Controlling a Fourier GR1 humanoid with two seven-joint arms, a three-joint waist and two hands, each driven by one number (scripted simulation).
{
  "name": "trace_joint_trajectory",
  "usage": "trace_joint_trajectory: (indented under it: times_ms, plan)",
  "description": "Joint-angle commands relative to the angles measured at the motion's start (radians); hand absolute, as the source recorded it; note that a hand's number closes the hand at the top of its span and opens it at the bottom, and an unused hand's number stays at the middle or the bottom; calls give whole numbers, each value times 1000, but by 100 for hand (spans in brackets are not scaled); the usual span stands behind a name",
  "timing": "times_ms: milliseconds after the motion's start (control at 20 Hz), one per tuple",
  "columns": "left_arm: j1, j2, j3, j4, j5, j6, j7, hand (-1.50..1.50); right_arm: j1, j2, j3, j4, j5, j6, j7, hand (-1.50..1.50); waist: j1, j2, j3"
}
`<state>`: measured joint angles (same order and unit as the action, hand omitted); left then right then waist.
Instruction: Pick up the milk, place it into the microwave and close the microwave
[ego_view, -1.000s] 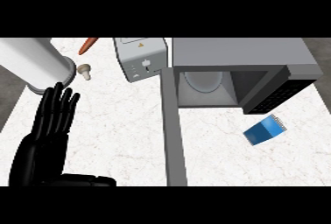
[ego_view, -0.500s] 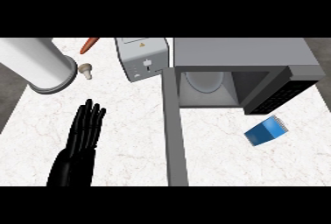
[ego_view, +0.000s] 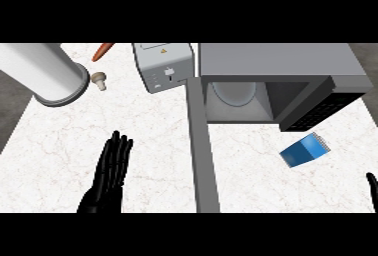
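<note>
The milk (ego_view: 303, 151), a small blue carton, stands upright on the white counter to the right, just below the microwave's control panel. The grey microwave (ego_view: 273, 62) stands at the top right with its cavity open and a round turntable (ego_view: 235, 93) inside. My left hand (ego_view: 109, 172) rests open on the left counter with straight fingers pointing up, far from the milk and holding nothing. Only a black sliver of my right hand (ego_view: 371, 184) shows at the right edge, below and to the right of the carton.
A large white cylinder (ego_view: 43, 74) lies at the top left, with a mushroom (ego_view: 99, 81) and a carrot (ego_view: 102, 51) beside it. A grey toaster (ego_view: 164, 67) stands left of the microwave. A grey strip (ego_view: 204, 165) divides the counter.
My left hand has slid rightward and back toward the lower edge. A bit of my right hand has come into view at the right edge. The milk has not moved.
</note>
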<state>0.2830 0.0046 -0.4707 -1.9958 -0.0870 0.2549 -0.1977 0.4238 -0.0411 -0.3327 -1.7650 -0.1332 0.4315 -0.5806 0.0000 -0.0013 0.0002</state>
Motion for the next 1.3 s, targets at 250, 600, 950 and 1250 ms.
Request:
trace_joint_trajectory:
  times_ms: [250, 600, 950, 1250]
  plan:
    - [-9, 0, -10, 76, 56, -14, -56, -150, -170, -41, -55, 307, 66, -36, -128, -150, 1, 2, 0]
    - [109, 74, -32, -13, 84, -23, -87, -150, -318, -47, -38, 503, 159, -160, -193, -150, 4, 1, 0]
    - [115, 155, 100, 8, 219, -129, -113, -150, -494, -110, -79, 790, 203, -261, -310, -150, 9, 2, 0]
    - [175, 191, 120, -129, 260, -141, -56, -150, -643, -123, -86, 1015, 214, -338, -399, -150, 13, 2, 1]
